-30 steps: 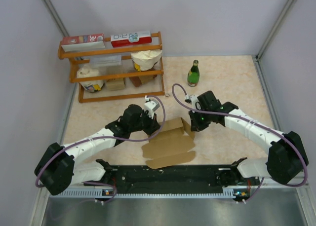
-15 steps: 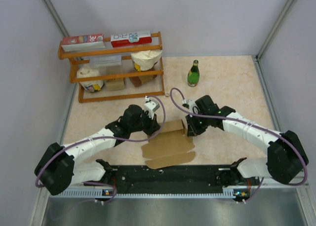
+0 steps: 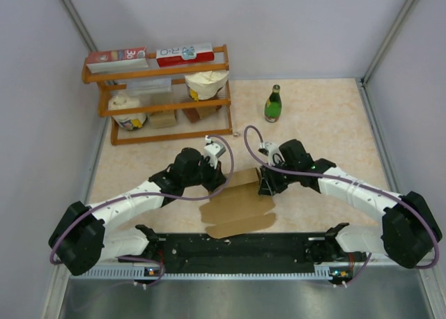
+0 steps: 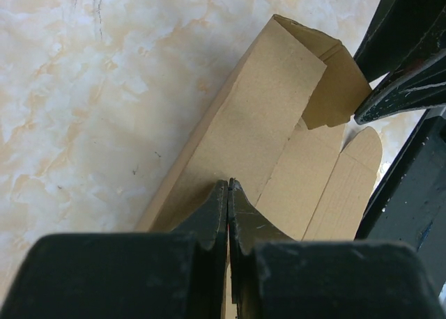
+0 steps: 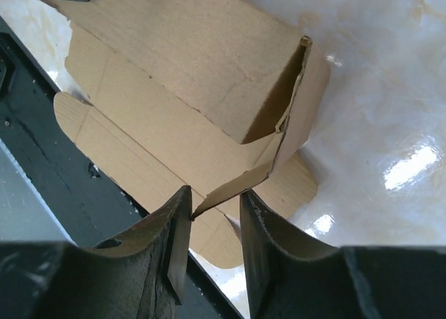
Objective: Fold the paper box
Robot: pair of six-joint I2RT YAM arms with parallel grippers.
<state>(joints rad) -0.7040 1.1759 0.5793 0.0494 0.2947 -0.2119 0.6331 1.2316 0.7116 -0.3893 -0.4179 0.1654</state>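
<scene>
Left gripper (image 4: 228,188): fingers pressed together, tips against the raised panel of the paper box (image 4: 259,117); whether cardboard sits between them cannot be told. Right gripper (image 5: 214,197): fingers parted, a flap corner standing in the gap. The box, partly folded, lies on the table (image 3: 327,117) between both grippers. Beyond the right gripper stands a green bottle (image 3: 272,103); beyond the left, a wooden shelf (image 3: 171,134).

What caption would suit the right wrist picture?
Right pincer, jaws parted, straddling a flap corner of the half-folded paper box.
</scene>
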